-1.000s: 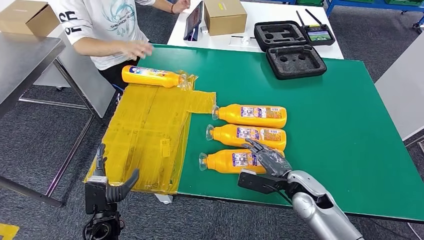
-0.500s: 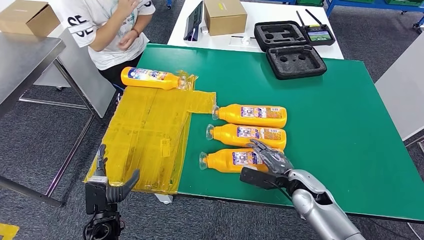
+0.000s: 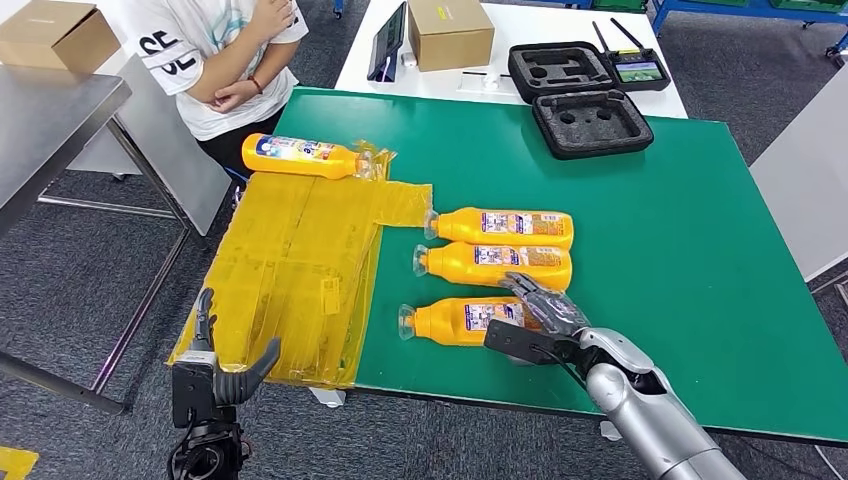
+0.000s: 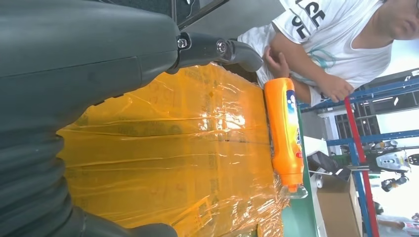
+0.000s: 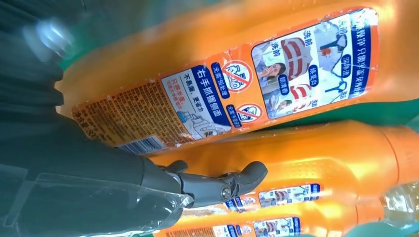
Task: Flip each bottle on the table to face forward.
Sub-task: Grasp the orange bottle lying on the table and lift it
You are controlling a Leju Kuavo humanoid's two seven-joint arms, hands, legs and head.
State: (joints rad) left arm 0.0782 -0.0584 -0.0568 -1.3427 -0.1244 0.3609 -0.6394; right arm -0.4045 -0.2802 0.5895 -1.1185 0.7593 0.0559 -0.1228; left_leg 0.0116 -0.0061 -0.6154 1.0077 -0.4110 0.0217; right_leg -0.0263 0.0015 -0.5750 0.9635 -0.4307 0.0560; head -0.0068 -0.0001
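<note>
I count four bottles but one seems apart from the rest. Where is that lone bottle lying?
In the head view the lone bottle lies on its side at the far left of the table, on the yellow plastic sheet, right before the seated person.

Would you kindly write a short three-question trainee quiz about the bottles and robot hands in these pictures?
1. True or false: the green table carries three orange bottles lying side by side.
2. Which bottle does the right robot hand rest on? A) nearest bottle B) middle bottle C) farthest bottle
3. Fill in: the lone bottle near the person lies on a ____ sheet.

Key: 1 true; 2 A; 3 yellow.
</note>
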